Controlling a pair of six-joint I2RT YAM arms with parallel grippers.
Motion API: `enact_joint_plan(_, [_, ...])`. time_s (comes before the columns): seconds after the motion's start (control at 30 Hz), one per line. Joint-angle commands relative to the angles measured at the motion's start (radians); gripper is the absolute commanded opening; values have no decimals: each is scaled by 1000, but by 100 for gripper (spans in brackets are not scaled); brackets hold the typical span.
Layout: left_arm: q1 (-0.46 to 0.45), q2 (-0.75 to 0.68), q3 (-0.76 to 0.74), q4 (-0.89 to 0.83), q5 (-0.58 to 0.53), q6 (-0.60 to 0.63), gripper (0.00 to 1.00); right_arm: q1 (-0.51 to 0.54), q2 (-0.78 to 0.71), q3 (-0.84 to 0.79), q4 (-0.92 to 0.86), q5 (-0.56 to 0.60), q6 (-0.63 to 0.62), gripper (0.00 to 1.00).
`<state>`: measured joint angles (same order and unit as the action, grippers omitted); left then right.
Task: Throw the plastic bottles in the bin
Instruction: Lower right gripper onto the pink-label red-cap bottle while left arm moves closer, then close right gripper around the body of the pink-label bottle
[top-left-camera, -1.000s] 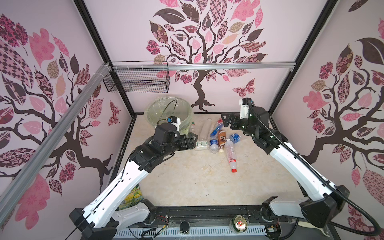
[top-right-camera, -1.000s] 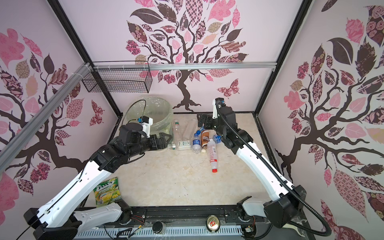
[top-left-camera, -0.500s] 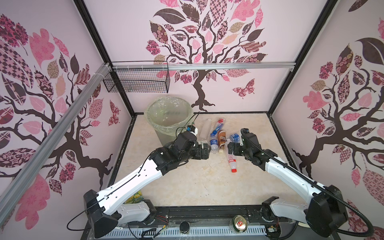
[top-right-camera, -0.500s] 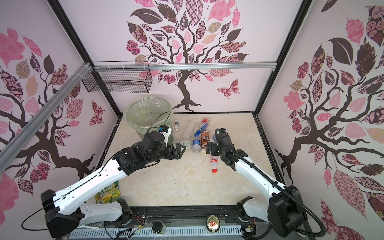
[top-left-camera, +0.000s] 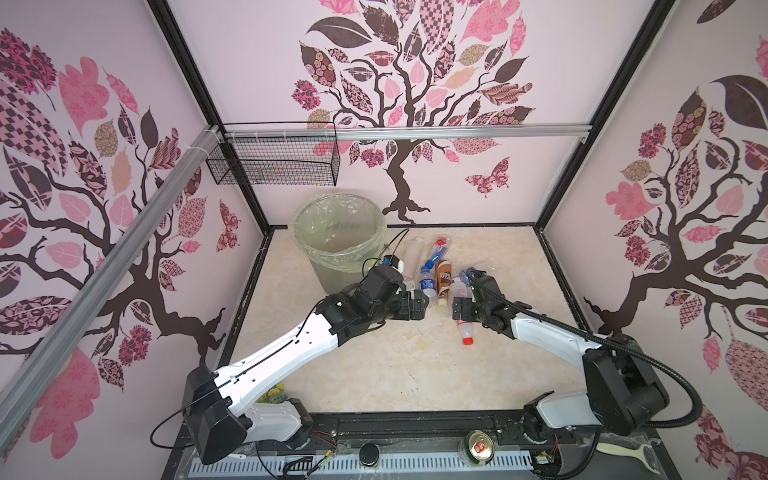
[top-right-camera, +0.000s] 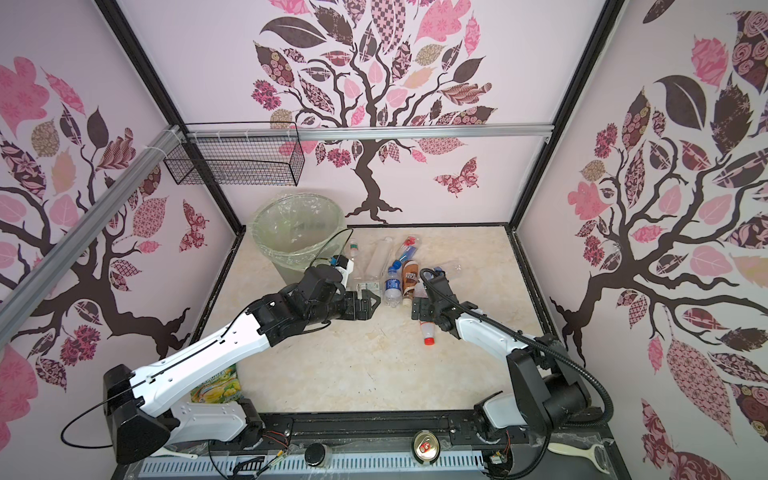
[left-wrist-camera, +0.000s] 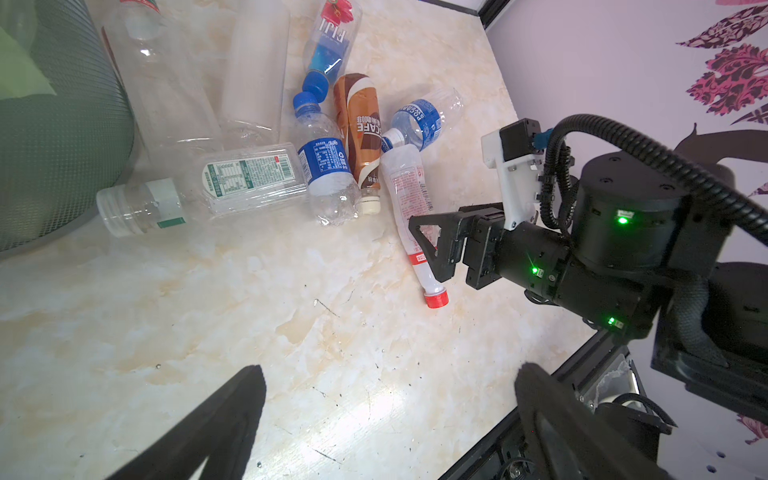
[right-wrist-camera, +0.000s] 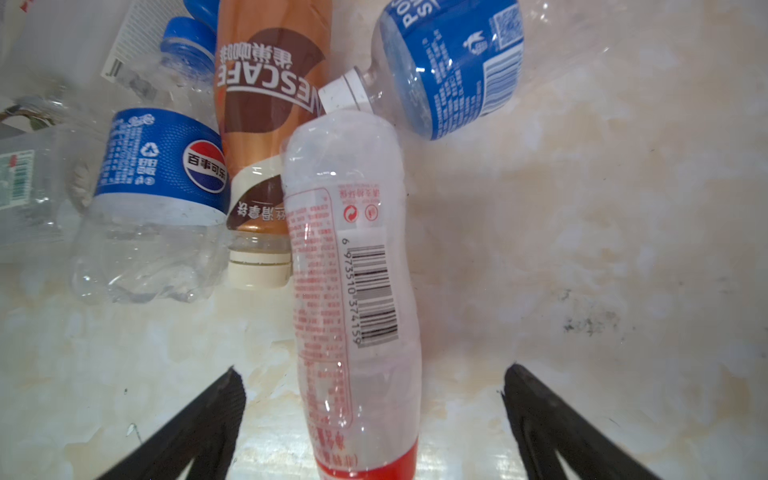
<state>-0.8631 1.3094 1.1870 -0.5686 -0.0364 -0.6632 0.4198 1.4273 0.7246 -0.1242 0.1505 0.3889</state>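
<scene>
Several plastic bottles (top-left-camera: 434, 274) lie in a heap on the marble table, right of the bin (top-left-camera: 332, 274), whose wall also shows in a top view (top-right-camera: 286, 270). A clear bottle with a red cap (right-wrist-camera: 353, 270) lies at the heap's near edge (top-left-camera: 465, 330). My right gripper (right-wrist-camera: 370, 374) is open, a finger on each side of its lower body and clear of it. A brown coffee bottle (left-wrist-camera: 363, 129) and a blue-labelled bottle (left-wrist-camera: 326, 166) lie beside it. My left gripper (left-wrist-camera: 388, 374) is open over bare table just left of the heap (top-left-camera: 424, 305), holding nothing.
A black wire basket (top-left-camera: 274, 166) hangs on the back rail above the bin. On the front ledge are a metal can (top-left-camera: 478, 446), a black knob (top-left-camera: 369, 453) and a white peeler (top-right-camera: 582, 453). A yellow-green packet (top-right-camera: 216, 388) lies under the left arm.
Both arms have come down from the back, near the bin, the right one much further. The right gripper now straddles the red-capped bottle, and the left one sits lower beside the heap.
</scene>
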Motion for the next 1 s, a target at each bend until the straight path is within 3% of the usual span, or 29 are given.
enact_joint_plan(0.0, [-2,8,-30,18,16,6,98,-6,49,33,37,-9,6,100])
enact_joint_plan(0.33, [-2,37,-23,14,1,16,98,-6,142,69,76,3,-17,94])
enact_joint_plan(0.97, [-3,94,8,37,20,10,98,-7,235,122,57,-65,-41,57])
